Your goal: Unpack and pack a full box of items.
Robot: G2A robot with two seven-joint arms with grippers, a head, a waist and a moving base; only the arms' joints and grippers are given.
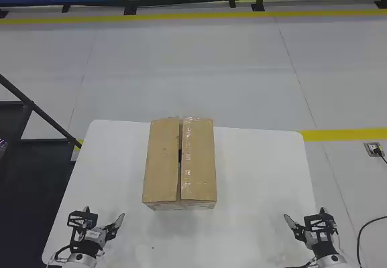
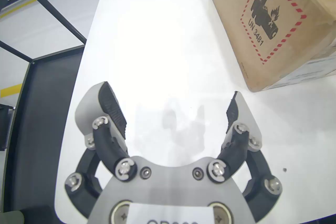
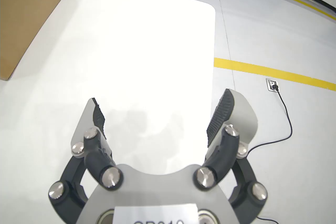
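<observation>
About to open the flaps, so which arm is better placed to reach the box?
Left, probably. Both grippers are open, but the left gripper sits nearer the closed box than the right gripper.

A white table [image 1: 260, 181] with rounded corners carries one closed cardboard box [image 1: 180, 161] near its middle.

The top camera looks down from high over the surface [image 1: 260, 174], the box [image 1: 180, 161] near the middle of its view. Each wrist camera sits close behind its jaws (low, facing forward); all share the box.
</observation>
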